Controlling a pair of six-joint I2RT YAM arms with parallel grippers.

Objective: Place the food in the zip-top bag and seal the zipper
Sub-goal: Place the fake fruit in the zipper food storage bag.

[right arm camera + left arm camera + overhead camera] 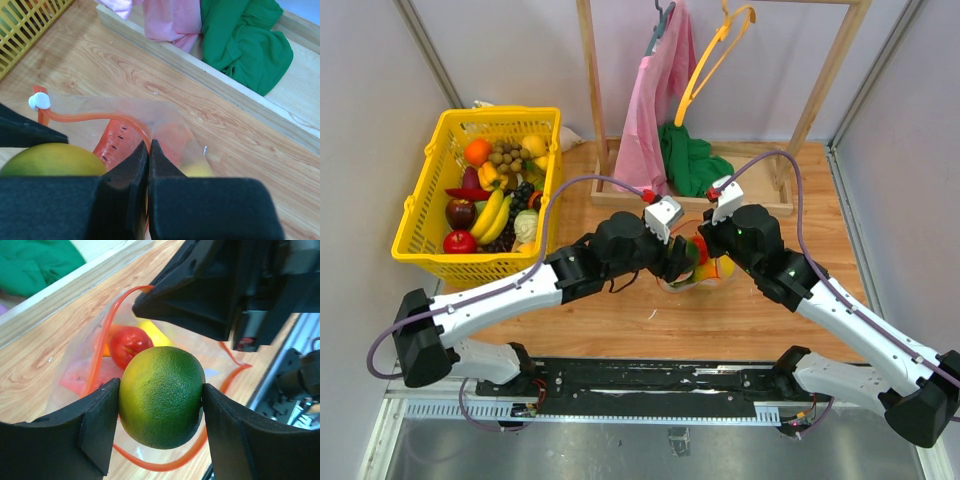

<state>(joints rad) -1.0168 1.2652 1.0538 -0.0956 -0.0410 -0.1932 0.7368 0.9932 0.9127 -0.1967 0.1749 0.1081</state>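
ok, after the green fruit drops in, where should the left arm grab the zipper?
Probably the small white knob at the zipper end: it's the only raised part on that thin strip. Come from above, jaws across the strip. The right gripper pinches the bag rim further along; the left gripper holds the green fruit.

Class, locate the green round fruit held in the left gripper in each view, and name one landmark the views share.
Top external: green fruit at centre, mostly hidden under the left gripper.
Left wrist: centre, gripped between both fingers.
Right wrist: lower left edge, beside the zip-top bag pinched by the right gripper.
Shared landmark: the green cloth.
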